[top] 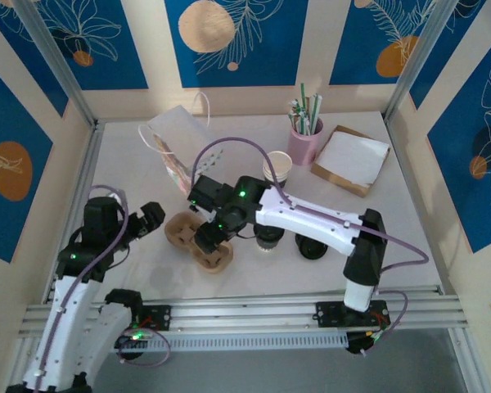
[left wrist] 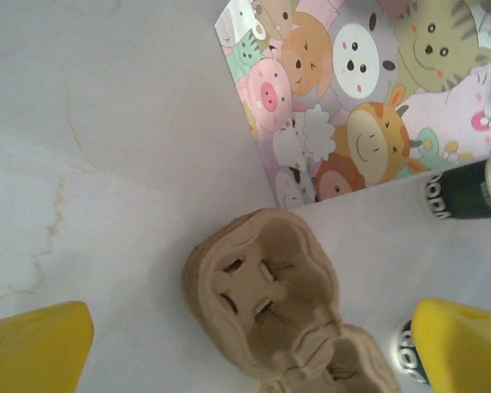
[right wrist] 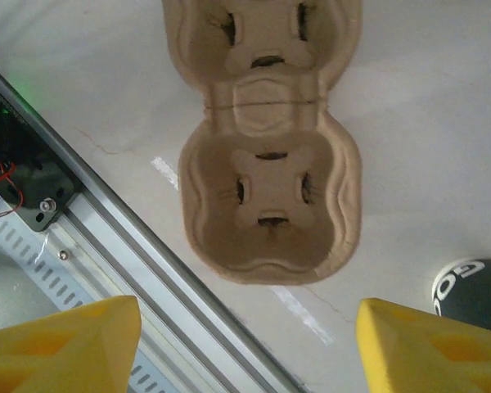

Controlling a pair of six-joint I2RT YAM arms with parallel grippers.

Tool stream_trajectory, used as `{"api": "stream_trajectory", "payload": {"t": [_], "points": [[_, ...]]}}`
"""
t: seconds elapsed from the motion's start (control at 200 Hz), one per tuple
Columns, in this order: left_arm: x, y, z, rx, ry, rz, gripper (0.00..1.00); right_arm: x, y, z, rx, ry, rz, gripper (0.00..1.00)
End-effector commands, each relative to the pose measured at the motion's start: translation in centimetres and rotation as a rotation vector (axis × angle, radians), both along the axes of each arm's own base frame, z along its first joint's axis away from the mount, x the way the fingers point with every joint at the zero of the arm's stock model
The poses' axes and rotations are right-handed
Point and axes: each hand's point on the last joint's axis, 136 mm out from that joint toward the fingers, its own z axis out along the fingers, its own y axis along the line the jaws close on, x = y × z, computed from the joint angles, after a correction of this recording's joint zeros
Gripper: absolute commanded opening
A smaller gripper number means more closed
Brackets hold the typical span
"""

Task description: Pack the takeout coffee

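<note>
Top external view, pink cup (top: 304, 146) holding straws (top: 308, 110), left fingers (left wrist: 33, 348) apart, right fingers (right wrist: 65, 344) apart over pulp carrier (right wrist: 270, 213).

Top camera looks down from high behind; both wrist cameras closely overlook the cup carrier (right wrist: 270, 205).

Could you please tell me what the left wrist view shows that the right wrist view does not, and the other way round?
Left wrist view: the cartoon-animal paper bag, lying right beside the pulp cup carrier. Right wrist view: the aluminium rail along the table, and both carrier pockets seen from above, empty. Shared: the carrier on the pale table, plus a dark, white-lettered object at the right edge.
</note>
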Motion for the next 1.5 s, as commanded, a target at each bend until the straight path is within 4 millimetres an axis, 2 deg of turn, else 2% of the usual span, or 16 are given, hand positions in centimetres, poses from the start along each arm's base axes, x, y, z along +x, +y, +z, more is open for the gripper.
{"api": "stream_trajectory", "payload": {"t": [0.0, 0.195, 0.35, 0.435, 0.615, 0.92, 1.495], "points": [[0.2, -1.2, 0.5, -0.181, -0.024, -0.053, 1.00, -1.3, 1.0, -0.6, -0.037, 0.053, 0.047, 0.67], [1.3, 0.9, -0.2, -0.417, -0.060, 0.055, 1.00, -1.3, 3.6, -2.9, -0.099, 0.074, 0.076, 0.57], [1.9, 2.7, -1.2, -0.539, -0.075, 0.117, 1.00, -0.3, 4.5, -4.7, -0.155, 0.064, 0.072, 0.58], [1.9, 3.2, -1.3, -0.539, -0.081, 0.129, 1.00, 0.2, 5.0, -5.5, -0.170, 0.063, 0.072, 0.59], [1.9, 3.5, -1.2, -0.519, -0.088, 0.126, 1.00, 1.6, 5.4, -6.8, -0.201, 0.053, 0.061, 0.56], [1.7, 3.6, -1.8, -0.477, -0.075, 0.112, 1.00, 3.3, 4.8, -8.0, -0.242, 0.040, 0.045, 0.55], [1.6, 3.5, -1.6, -0.474, -0.084, 0.106, 1.00, 3.3, 5.8, -8.9, -0.215, 0.066, 0.060, 0.52]]}}
